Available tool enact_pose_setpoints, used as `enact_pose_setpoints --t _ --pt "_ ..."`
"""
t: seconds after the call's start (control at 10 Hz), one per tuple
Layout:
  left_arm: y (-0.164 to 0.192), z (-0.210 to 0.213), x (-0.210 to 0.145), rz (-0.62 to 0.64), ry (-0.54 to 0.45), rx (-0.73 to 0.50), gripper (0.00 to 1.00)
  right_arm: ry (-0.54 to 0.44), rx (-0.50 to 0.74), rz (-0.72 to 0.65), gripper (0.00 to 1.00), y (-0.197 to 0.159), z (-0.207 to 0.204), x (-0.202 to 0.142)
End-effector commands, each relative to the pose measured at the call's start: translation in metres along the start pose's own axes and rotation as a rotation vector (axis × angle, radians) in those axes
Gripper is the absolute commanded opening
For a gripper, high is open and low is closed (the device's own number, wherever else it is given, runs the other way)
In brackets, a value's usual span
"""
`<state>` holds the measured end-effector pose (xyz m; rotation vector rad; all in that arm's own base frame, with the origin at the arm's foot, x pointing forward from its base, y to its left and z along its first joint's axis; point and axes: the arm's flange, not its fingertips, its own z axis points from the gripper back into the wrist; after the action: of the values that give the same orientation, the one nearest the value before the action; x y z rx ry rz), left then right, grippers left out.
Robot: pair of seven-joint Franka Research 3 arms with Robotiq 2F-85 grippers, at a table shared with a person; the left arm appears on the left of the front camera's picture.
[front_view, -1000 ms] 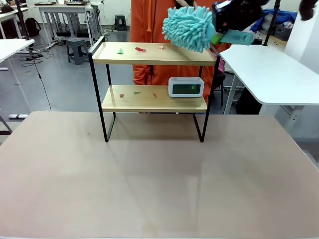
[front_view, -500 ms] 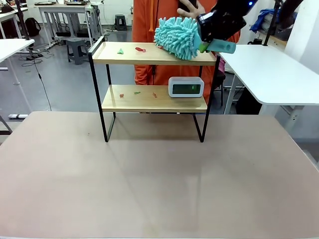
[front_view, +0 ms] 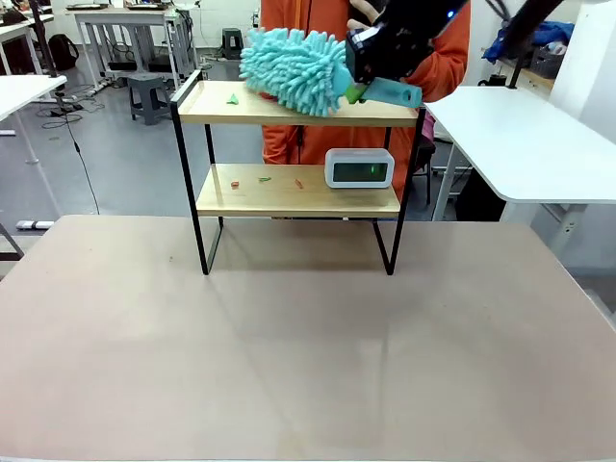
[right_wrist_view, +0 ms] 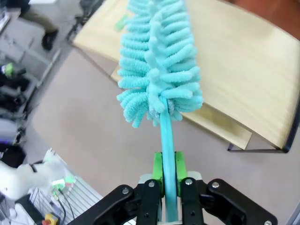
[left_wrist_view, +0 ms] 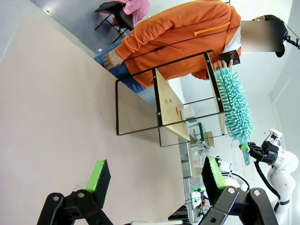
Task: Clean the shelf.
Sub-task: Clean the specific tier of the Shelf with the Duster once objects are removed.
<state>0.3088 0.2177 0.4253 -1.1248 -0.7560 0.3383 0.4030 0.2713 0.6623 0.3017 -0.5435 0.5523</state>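
Above shelf (front_view: 214, 102), right tool (right_wrist_view: 168, 174) extended, clamping duster (front_view: 292, 69).

The shelf (front_view: 279, 197) is faced head-on from the near edge of the desk (front_view: 289, 366). It is seen sideways and from farther off by the rolled left wrist camera, and closely from above, along the duster (right_wrist_view: 159, 70), by the right wrist camera.

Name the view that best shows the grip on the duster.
Right wrist view: the duster handle runs between the green pads of the right end effector, shut on it. Front view: the fluffy head on the shelf, top board, the grip partly hidden. Left wrist view: the duster small, far off.
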Motion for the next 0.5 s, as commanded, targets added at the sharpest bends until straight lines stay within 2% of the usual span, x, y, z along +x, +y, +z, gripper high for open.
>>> enact_pose_setpoints --t 0.0,0.2,0.4 --pt "0.0 -0.002 0.0 -0.019 -0.015 -0.02 1.0 0.019 0.078 0.086 0.13 -0.013 0.005 -0.003" --pt "0.0 -0.002 0.0 -0.019 -0.015 -0.02 1.0 0.021 0.123 0.175 0.13 -0.015 0.009 -0.006" --pt "0.0 -0.002 0.0 -0.019 -0.015 -0.02 1.0 0.049 0.213 0.323 0.13 -0.022 0.016 -0.014"
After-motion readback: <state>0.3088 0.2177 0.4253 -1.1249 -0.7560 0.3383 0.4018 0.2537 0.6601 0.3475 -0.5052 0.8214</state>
